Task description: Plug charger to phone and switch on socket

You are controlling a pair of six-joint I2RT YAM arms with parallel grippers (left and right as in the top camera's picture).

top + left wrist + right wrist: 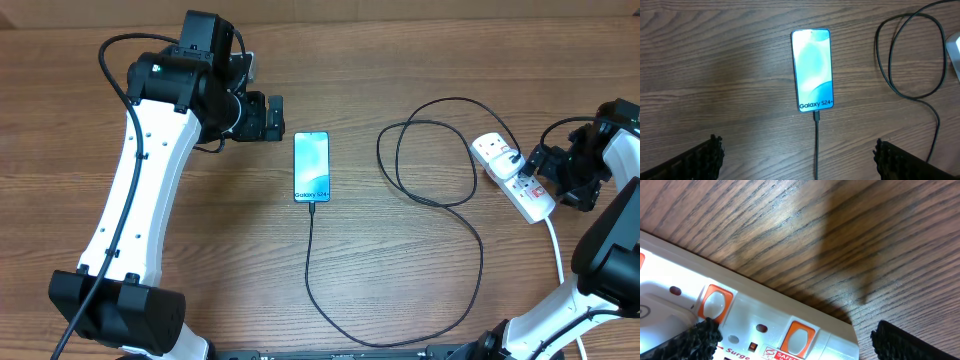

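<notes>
The phone (pixel 311 166) lies flat mid-table, its light blue screen lit and reading "Galaxy S24+"; it also shows in the left wrist view (pixel 812 70). The charger cable (pixel 400 330) enters its near end (pixel 816 140), loops right and ends in a white adapter (pixel 511 158) seated in the white socket strip (pixel 527 196). My left gripper (pixel 272 118) is open and empty, left of the phone's top. My right gripper (pixel 538 165) is open just over the strip, one fingertip by an orange switch (pixel 712 302), another orange switch (pixel 798 337) between its fingers.
The strip's thick white cord (pixel 556 250) runs toward the near right edge. The charger cable forms loose loops (pixel 430 150) between phone and strip. Bare wood table lies left of the phone.
</notes>
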